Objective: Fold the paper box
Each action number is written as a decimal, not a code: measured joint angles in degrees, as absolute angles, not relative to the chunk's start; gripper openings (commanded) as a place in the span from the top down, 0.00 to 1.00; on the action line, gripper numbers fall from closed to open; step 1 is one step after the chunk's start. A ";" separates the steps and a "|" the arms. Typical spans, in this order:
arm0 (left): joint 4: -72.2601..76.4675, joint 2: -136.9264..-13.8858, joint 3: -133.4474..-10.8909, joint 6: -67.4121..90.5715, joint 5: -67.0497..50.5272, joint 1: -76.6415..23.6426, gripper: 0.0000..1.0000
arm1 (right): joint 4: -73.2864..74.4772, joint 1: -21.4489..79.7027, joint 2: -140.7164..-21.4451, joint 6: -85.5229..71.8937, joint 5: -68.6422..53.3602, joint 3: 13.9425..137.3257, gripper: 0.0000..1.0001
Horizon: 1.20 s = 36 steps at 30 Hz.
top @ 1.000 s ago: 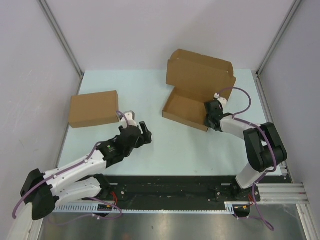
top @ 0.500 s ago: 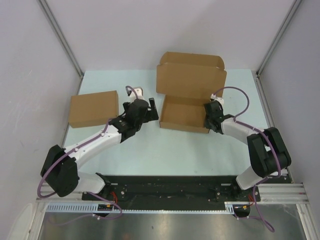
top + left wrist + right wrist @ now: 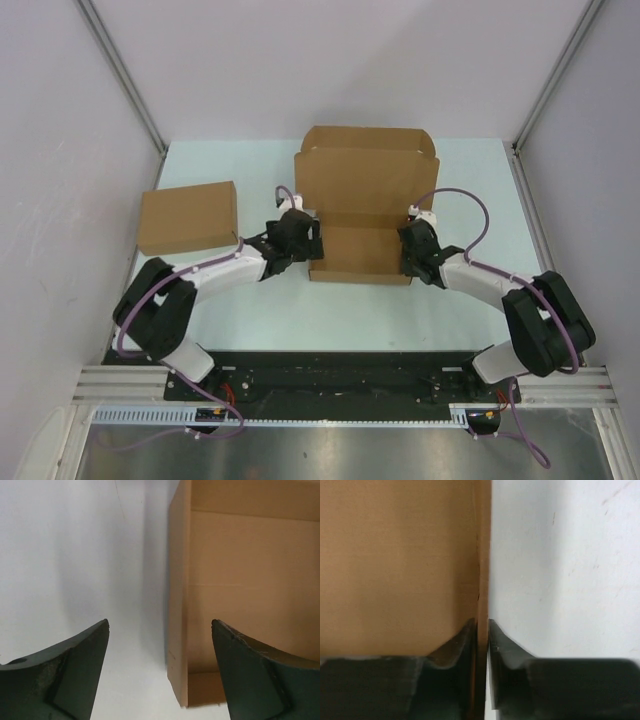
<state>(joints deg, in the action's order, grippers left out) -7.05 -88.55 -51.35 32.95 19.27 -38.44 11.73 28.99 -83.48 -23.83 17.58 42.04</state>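
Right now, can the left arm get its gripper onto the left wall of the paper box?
Probably yes: the left gripper is open, and the left wall of the paper box lines up between its jaws, with nothing in the way.

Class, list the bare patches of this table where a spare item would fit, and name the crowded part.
Free: the near strip of table between both arms, before the paper box; the far-right corner beside it. Crowded: between the plain box and paper box, where the left gripper sits.
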 measured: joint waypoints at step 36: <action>-3.49 -95.48 -54.46 30.92 18.61 -38.46 1.00 | 3.84 24.95 -86.91 -21.93 15.09 46.28 0.85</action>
<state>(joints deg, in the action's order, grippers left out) -3.49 -95.48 -54.46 30.92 18.61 -38.46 3.84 24.95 -86.91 -21.93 15.09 46.28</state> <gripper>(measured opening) 0.118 0.188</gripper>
